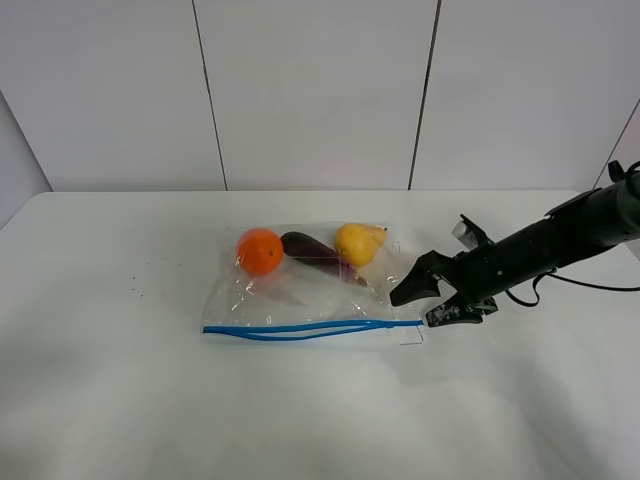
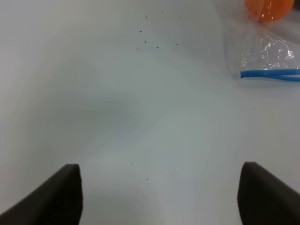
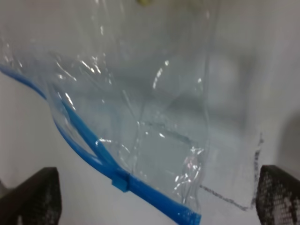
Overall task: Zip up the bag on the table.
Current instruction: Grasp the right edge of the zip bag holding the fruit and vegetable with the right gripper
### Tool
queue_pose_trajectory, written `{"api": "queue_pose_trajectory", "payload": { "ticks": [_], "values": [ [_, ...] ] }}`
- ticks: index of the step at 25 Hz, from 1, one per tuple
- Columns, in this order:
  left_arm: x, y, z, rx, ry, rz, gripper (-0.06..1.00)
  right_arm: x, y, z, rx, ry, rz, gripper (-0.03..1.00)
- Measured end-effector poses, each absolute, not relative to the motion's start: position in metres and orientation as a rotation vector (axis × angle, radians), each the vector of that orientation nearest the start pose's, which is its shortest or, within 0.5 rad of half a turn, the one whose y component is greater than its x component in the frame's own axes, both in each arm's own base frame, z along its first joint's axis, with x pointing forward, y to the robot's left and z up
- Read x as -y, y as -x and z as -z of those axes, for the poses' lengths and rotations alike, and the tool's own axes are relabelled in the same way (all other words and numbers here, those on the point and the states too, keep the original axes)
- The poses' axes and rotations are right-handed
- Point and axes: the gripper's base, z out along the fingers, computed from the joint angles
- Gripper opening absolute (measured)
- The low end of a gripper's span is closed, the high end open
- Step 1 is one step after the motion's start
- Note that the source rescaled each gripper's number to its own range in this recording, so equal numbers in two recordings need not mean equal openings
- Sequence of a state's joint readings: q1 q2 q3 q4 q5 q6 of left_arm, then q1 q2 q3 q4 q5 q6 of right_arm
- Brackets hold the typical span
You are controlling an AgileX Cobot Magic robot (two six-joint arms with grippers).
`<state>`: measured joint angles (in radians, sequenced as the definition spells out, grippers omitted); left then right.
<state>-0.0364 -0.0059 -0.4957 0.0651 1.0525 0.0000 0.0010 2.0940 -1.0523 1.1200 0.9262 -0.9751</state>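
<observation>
Lying on the white table (image 1: pixel 120 380), the bag (image 1: pixel 300 295) is holding an orange (image 1: pixel 260 251), eggplant (image 1: pixel 312 249) and pear (image 1: pixel 357 243). The right gripper (image 1: pixel 426 304) is hanging wide open beside its blue zipper (image 1: pixel 300 329) end. The left gripper (image 2: pixel 159 197) is gaping too.

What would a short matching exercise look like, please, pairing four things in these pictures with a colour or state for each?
Column one:
1. pear
2. eggplant
3. zipper strip
4. right gripper

Column two:
A. open, at the right end of the bag
B. yellow
C. blue, its two tracks parted along most of the length
D. dark purple

Pairs: 1-B, 2-D, 3-C, 4-A.
</observation>
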Motion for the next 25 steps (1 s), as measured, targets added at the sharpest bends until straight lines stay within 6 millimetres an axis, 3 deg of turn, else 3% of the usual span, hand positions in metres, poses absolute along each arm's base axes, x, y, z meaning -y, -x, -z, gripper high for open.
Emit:
{"api": "queue_pose_trajectory", "payload": {
  "ticks": [9, 21, 25],
  "values": [
    [-0.005, 0.005, -0.277, -2.033, -0.034, -0.055, 0.97, -0.068, -0.346, -0.082, -2.746, 0.150, -1.213, 0.85],
    [-0.005, 0.005, -0.277, -2.033, -0.034, -0.055, 0.97, -0.071, -0.349, -0.086, -2.687, 0.148, -1.263, 0.85],
    [-0.005, 0.005, -0.277, -2.033, -0.034, -0.055, 0.97, -0.073, -0.359, -0.091, -2.648, 0.163, -1.319, 0.85]
  ]
}}
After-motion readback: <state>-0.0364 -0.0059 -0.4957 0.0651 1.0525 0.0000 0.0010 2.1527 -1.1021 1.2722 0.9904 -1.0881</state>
